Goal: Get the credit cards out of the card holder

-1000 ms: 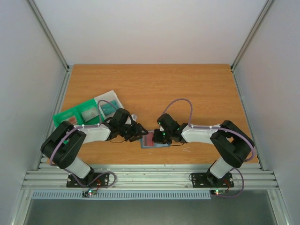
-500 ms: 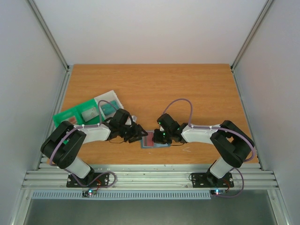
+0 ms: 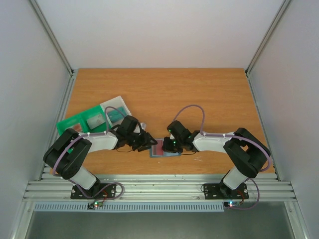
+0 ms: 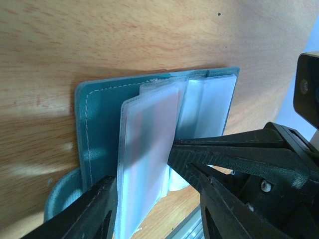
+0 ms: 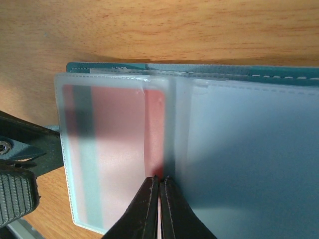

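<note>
Card holder (image 3: pixel 163 151) lying open on the worktop (image 3: pixel 159 94) near its front edge, between both arms. Left fingers (image 4: pixel 234 159) sit either side of its clear sleeves (image 4: pixel 149 149); whether they squeeze them is unclear. Right fingers (image 5: pixel 144 211), pressed together, touch the right edge of a pink card (image 5: pixel 119 129) inside a sleeve.

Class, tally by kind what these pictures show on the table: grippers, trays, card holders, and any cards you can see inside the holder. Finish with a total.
Grippers: 2 (left gripper, right gripper)
Trays: 2 (green tray, clear tray)
Card holders: 1 (card holder)
Cards seen in the holder: 1 (reddish-pink card, inside a clear sleeve)
Total: 6
</note>
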